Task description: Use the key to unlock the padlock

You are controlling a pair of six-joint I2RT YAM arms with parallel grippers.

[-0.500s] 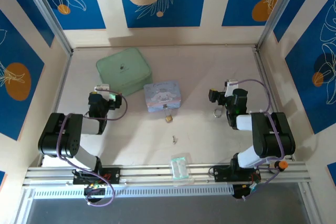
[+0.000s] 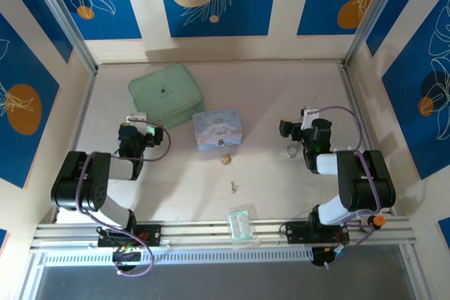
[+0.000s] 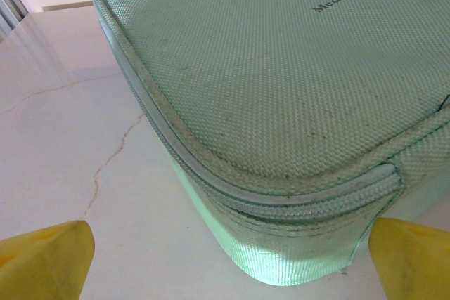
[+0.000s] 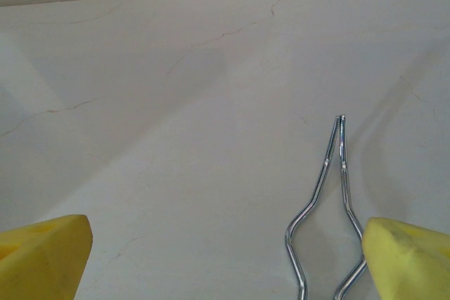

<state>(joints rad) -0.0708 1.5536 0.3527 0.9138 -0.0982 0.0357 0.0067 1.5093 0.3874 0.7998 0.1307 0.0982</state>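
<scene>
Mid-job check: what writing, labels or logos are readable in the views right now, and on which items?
"Medicine bag": printed on top of the green fabric bag, under a capsule logo.
Tiny marks beside that logo: too small to read.
Pale-blue cartoon box: printed character on the lid; any lettering too small to read.

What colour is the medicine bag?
The medicine bag is mint green, clearest in the left wrist view.

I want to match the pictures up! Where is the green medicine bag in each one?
Top external: green medicine bag, back left of the table.
Left wrist: green medicine bag close up, upper right.
Right wrist: a wire ring lies on the table here instead.
Shared landmark: the pale cracked table.
</scene>
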